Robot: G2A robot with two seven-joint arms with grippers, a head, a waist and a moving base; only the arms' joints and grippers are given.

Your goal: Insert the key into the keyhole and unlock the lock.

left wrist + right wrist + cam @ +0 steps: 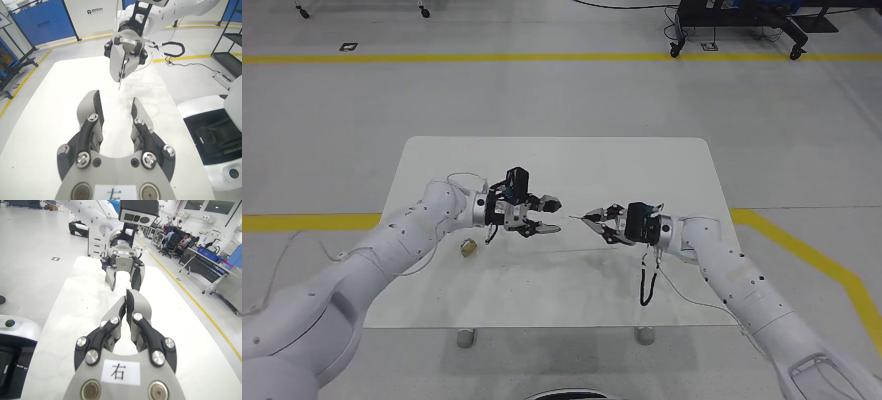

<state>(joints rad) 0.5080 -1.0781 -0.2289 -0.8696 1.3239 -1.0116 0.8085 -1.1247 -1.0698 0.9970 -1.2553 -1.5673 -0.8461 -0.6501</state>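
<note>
Tabletop point(542, 290) — brass lock point(470, 246); ribbed right fingers point(136, 302) pinch thin key point(119, 85).

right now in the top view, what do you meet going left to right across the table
lock → open left gripper → key → right gripper, shut on the key

A pale grey floor point(342, 110) carried yellow tape lines point(542, 57). Blue partition panels point(49, 20) stood on wheeled frames, a black shelf rack point(232, 37) nearby; workbenches point(208, 270) lined one side.
</note>
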